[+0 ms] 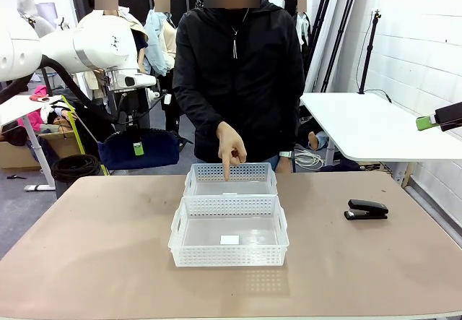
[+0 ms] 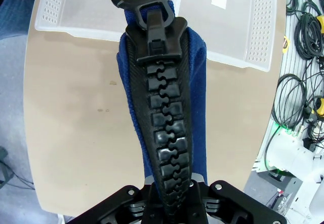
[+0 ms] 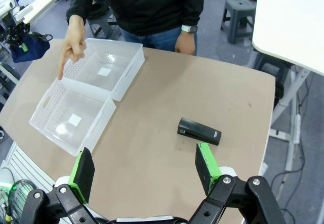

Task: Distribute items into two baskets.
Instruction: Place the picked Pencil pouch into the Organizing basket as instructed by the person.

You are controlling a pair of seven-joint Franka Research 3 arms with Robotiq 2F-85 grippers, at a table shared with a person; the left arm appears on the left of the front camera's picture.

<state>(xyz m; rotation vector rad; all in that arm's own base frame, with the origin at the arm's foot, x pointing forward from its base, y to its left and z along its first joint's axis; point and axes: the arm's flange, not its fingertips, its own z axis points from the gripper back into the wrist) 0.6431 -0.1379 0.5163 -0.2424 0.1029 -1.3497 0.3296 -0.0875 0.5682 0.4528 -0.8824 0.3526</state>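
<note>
My left gripper (image 1: 137,145) hangs above the table's far left corner, shut on the navy-blue pouch (image 1: 141,151), which dangles below it. In the left wrist view the pouch (image 2: 195,97) and its black zipper (image 2: 162,107) run up from my left gripper (image 2: 172,196) toward the baskets (image 2: 55,6). Two white lattice baskets stand at mid-table, the near basket (image 1: 229,206) touching the far basket (image 1: 231,170). The person's hand (image 1: 229,154) points a finger down into the far basket. The black stapler (image 1: 366,209) lies on the table at the right. My right gripper (image 3: 144,171) is open, high up to the right of the stapler (image 3: 199,131).
The person stands at the far edge behind the baskets, the other hand (image 3: 185,42) resting by the table edge. A white side table (image 1: 368,128) stands beyond the right corner. Bare tabletop (image 1: 94,240) lies left of the baskets.
</note>
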